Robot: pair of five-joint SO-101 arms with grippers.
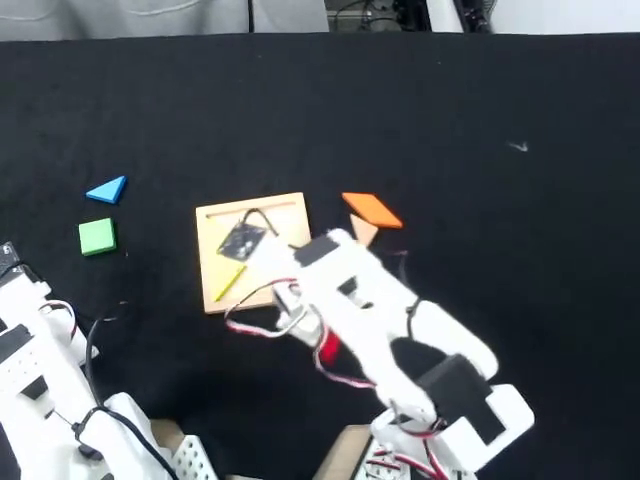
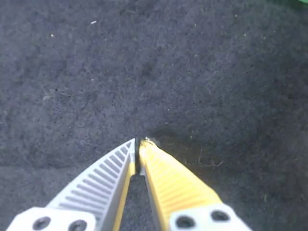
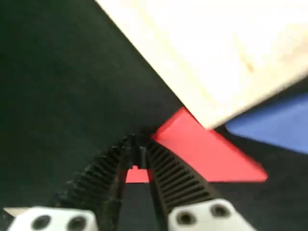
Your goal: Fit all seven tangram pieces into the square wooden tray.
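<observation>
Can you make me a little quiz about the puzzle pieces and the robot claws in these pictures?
1. True or false: the green square lies inside the wooden tray.
2. What colour is the triangle at the tips of the right claw? A red, B green, C orange.
3. Fill the gap: the left claw, over the black cloth, is ___ (open or shut).
Key: 1 false, it lies on the cloth, apart from the tray. 2 A. 3 shut.
</observation>
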